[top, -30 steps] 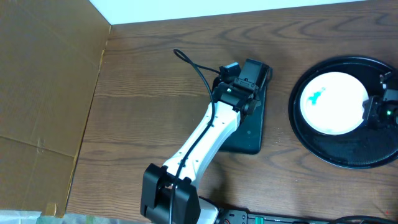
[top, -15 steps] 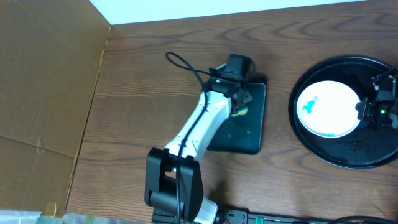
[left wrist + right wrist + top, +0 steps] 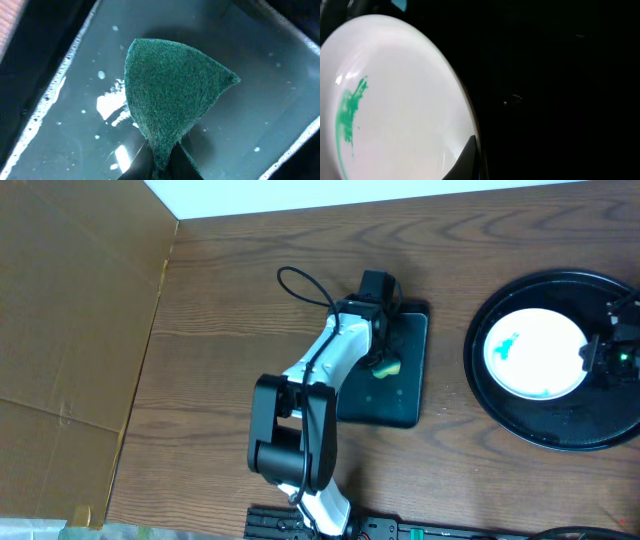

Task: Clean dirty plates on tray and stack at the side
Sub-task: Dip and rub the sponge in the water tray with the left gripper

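One white plate (image 3: 533, 350) with a teal smudge lies in the round black tray (image 3: 520, 425) at the right. It also shows in the right wrist view (image 3: 400, 100), with the smudge at its left. My right gripper (image 3: 603, 357) is shut on the plate's right rim; one dark fingertip (image 3: 469, 156) lies on the rim and the other is hidden in the dark. My left gripper (image 3: 383, 356) is shut on a green sponge (image 3: 388, 367), pinched at one corner (image 3: 172, 95) just above the wet rectangular tray. No other plates show.
The small rectangular black tray (image 3: 400, 405) sits mid-table under my left arm, and its wet floor (image 3: 65, 130) shows in the wrist view. A cardboard panel (image 3: 70, 330) covers the left side. A white wall edge (image 3: 400, 195) runs along the back.
My left arm has folded up. Its gripper has moved from the rectangular tray's far end to its middle, now holding the sponge. The plate shifted slightly in the right gripper.
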